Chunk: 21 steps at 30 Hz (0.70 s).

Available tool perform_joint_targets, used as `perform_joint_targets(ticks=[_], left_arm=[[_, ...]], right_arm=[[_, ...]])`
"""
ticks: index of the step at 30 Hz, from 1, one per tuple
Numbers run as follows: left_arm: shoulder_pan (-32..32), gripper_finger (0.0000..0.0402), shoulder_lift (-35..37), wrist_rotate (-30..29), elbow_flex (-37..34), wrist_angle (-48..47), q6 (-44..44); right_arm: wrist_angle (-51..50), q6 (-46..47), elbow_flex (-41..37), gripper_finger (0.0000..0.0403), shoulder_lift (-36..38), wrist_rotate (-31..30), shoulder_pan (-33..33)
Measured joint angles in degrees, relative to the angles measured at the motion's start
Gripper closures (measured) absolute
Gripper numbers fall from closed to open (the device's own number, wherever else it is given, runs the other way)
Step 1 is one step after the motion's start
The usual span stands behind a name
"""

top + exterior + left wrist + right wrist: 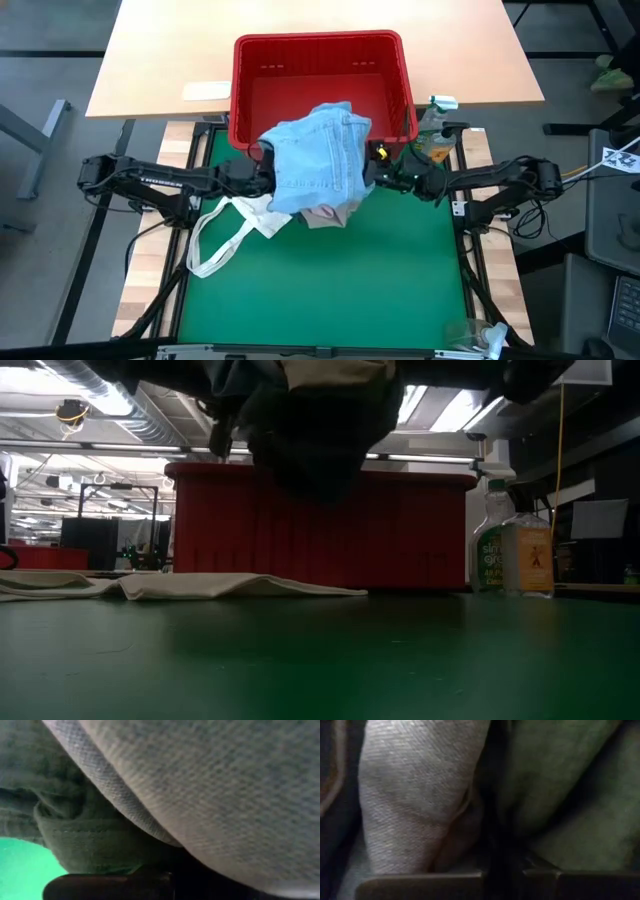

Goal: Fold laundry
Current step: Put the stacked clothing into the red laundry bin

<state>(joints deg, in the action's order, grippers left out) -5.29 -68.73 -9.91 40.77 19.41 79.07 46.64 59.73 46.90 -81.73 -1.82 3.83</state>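
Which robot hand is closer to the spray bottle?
Right. The right gripper is shut on the laundry bundle, just beside the spray bottle. The left gripper grips the bundle's left side.

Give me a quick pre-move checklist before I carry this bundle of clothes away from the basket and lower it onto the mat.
1. Left gripper shut on the laundry bundle: ok.
2. Right gripper shut on the bundle: ok.
3. Bundle lifted off the green mat: ok, the low view shows it hanging above the surface.
4. Landing area free: not ok, the white tote bag lies on the mat's left side.
5. Spray bottle stands close to the right arm: not ok.
6. Which garments are in the bundle under the denim jeans: cannot tell.
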Motion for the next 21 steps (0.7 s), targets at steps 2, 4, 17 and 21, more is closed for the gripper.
perform_joint_targets(ticks=[2, 4, 17, 21], left_arm=[[-0.9, 0.0388, 0.3, 0.5, 0.0, 0.7, 0.0], [-1.8, 0.0388, 0.4, 0.8, 0.3, 1.0, 0.0], [-8.3, 0.0388, 0.4, 5.0, 10.3, -9.2, -6.5], [-10.3, 0.0388, 0.4, 5.5, 13.3, -13.8, -7.7]], right_arm=[[-1.1, -0.2, 1.1, 0.0386, 0.0, -0.1, 0.3], [-2.3, -0.5, 2.2, 0.0386, 0.0, 0.1, 1.3], [-4.3, -1.8, 5.9, 0.0386, 0.0, 0.5, 5.1], [-4.7, -1.8, 7.0, 0.0386, 0.0, 0.6, 6.5]])
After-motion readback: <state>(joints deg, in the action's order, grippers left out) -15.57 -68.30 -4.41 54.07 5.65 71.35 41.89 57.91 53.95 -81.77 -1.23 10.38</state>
